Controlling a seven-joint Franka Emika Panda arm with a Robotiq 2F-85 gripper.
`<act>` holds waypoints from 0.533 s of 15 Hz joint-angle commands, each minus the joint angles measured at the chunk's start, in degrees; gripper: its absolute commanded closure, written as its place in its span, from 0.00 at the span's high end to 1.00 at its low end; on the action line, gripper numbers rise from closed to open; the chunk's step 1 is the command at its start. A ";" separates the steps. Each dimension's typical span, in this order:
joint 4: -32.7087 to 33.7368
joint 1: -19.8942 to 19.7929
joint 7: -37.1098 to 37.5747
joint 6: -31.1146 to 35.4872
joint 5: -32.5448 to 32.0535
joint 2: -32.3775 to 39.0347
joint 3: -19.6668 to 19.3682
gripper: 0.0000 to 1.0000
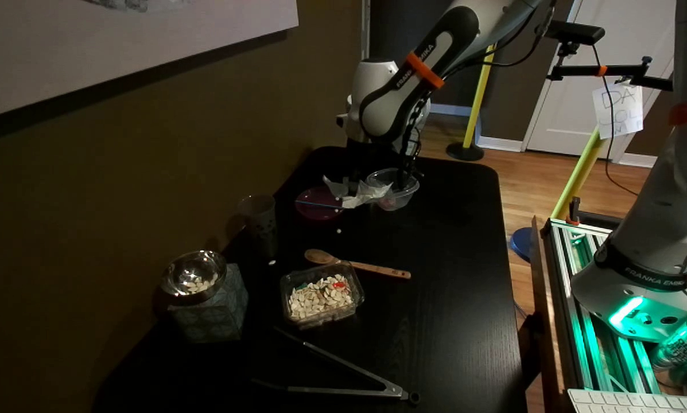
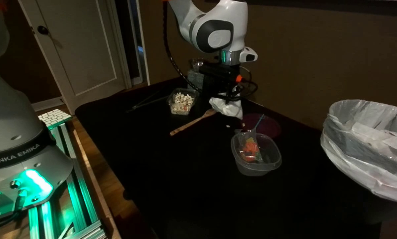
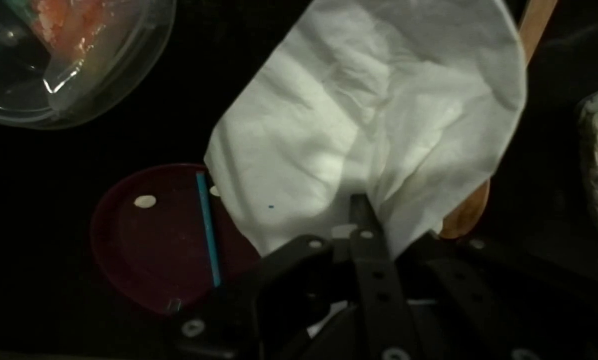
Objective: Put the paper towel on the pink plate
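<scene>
My gripper (image 3: 371, 212) is shut on the white paper towel (image 3: 323, 115), which fans out from the fingers. In both exterior views the towel (image 1: 366, 195) (image 2: 230, 108) hangs from the gripper above the black table. The pink plate (image 3: 149, 250) looks dark purple and lies flat on the table. It also shows in both exterior views (image 1: 320, 213) (image 2: 269, 126). In the wrist view the towel covers the plate's right edge. A blue stick (image 3: 208, 230) lies across the plate, with small white pieces on it. The fingertips are partly hidden in the towel's folds.
A clear container (image 2: 271, 164) with an orange item stands beside the plate. A wooden spoon (image 2: 193, 124) lies near the towel. A box of seeds (image 1: 323, 298), tongs (image 1: 343, 367), a clear cup (image 1: 261, 218) and a metal bowl (image 1: 194, 267) are along the table. A bagged bin (image 2: 351, 152) stands close by.
</scene>
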 commanded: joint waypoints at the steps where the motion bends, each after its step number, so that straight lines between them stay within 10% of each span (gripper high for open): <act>1: 0.05 0.48 -0.25 -0.10 0.36 0.03 -0.47 0.01; 8: 12.74 1.48 15.59 2.89 2.67 3.65 -5.55 0.01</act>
